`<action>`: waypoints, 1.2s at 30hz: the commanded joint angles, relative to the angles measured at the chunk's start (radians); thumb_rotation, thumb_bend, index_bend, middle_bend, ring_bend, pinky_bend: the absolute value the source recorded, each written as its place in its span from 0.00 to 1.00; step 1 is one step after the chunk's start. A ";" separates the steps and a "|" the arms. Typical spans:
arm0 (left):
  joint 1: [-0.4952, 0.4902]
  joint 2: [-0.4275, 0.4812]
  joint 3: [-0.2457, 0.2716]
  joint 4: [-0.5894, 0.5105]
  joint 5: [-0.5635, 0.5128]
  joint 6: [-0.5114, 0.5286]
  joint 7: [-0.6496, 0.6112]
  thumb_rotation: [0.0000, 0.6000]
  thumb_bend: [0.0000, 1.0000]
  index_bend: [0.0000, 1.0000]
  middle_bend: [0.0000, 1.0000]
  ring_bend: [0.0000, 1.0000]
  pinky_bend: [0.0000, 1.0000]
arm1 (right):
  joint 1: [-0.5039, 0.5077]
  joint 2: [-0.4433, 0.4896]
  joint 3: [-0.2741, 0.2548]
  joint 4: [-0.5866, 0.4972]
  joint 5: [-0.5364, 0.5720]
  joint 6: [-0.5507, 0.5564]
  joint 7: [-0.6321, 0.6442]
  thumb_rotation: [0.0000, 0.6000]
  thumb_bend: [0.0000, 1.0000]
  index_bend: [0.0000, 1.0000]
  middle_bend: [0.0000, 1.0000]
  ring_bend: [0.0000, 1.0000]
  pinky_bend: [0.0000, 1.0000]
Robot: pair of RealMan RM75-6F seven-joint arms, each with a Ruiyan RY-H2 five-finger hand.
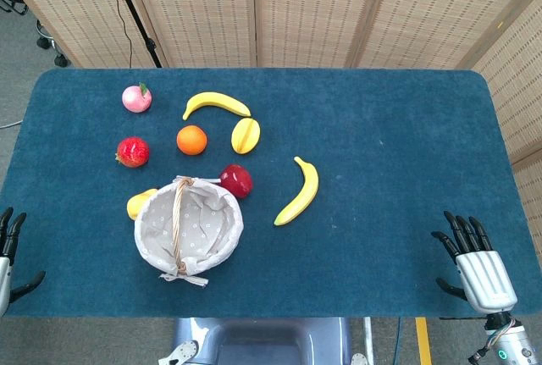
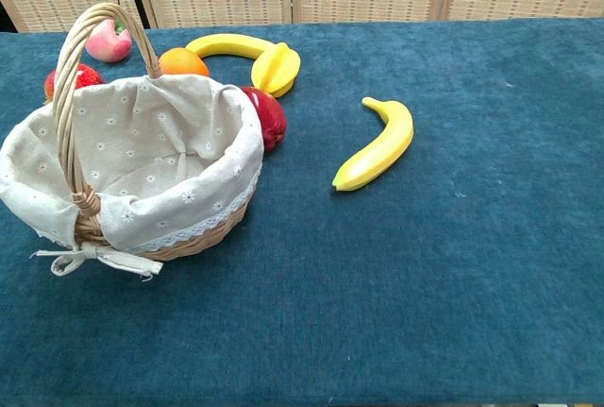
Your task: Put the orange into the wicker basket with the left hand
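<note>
Progress: nothing is done yet, judging by how things lie; the whole reach, grasp and placing remain.
Orange (image 1: pixel 191 140): sits on the blue counter (image 1: pixel 381 128), beyond the basket, between the strawberry (image 1: pixel 132 152) and the starfruit (image 1: pixel 246 135), touching none of them.
Wicker basket (image 1: pixel 222 234): stands upright near the counter's front left, its cloth lining holding no fruit, handle (image 2: pixel 71 95) raised.
Left hand (image 1: pixel 8 251): at the counter's front left edge, partly cut off by the frame, fingers spread, holding nothing, well apart from the orange.
Right hand (image 1: pixel 474 265): hovers over the front right corner, fingers apart, empty.
Left to do: the left hand must cross past the basket to the orange.
</note>
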 commanded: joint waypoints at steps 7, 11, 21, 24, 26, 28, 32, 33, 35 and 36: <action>0.000 0.003 0.001 0.002 -0.002 -0.002 -0.009 1.00 0.10 0.01 0.00 0.00 0.06 | -0.003 0.006 0.001 -0.004 0.000 0.009 0.012 1.00 0.00 0.22 0.00 0.02 0.01; -0.002 0.005 0.000 0.007 -0.003 -0.005 -0.021 1.00 0.10 0.01 0.00 0.00 0.06 | -0.002 0.010 0.004 -0.010 -0.001 0.012 0.016 1.00 0.00 0.22 0.00 0.02 0.01; 0.000 0.018 0.006 -0.017 0.024 0.013 -0.047 1.00 0.10 0.01 0.00 0.00 0.06 | -0.002 0.016 0.011 -0.008 0.017 0.008 0.032 1.00 0.00 0.22 0.00 0.02 0.01; -0.009 0.023 -0.005 -0.018 -0.002 -0.009 -0.045 1.00 0.10 0.01 0.00 0.00 0.06 | -0.003 0.019 0.014 -0.008 0.019 0.011 0.040 1.00 0.00 0.22 0.00 0.02 0.01; -0.016 0.031 -0.018 -0.019 -0.025 -0.024 -0.036 1.00 0.10 0.01 0.00 0.00 0.06 | -0.004 0.020 0.014 -0.006 0.022 0.012 0.044 1.00 0.00 0.22 0.00 0.02 0.01; -0.024 0.042 -0.035 -0.022 -0.048 -0.033 -0.029 1.00 0.10 0.01 0.00 0.00 0.06 | -0.004 0.023 0.016 -0.006 0.026 0.012 0.050 1.00 0.00 0.22 0.00 0.02 0.01; -0.036 0.065 -0.057 -0.031 -0.074 -0.046 -0.041 1.00 0.10 0.01 0.00 0.00 0.06 | -0.005 0.026 0.019 -0.007 0.026 0.018 0.057 1.00 0.00 0.22 0.00 0.02 0.01; -0.042 0.072 -0.066 -0.032 -0.082 -0.052 -0.048 1.00 0.10 0.01 0.00 0.00 0.06 | -0.005 0.027 0.019 -0.007 0.026 0.018 0.059 1.00 0.00 0.22 0.00 0.02 0.01; -0.055 0.083 -0.081 -0.027 -0.099 -0.069 -0.067 1.00 0.10 0.01 0.00 0.00 0.06 | -0.005 0.029 0.020 -0.007 0.029 0.017 0.064 1.00 0.00 0.22 0.00 0.02 0.01; -0.063 0.090 -0.089 -0.024 -0.111 -0.083 -0.077 1.00 0.10 0.01 0.00 0.00 0.06 | -0.005 0.030 0.021 -0.007 0.031 0.016 0.067 1.00 0.00 0.22 0.00 0.02 0.01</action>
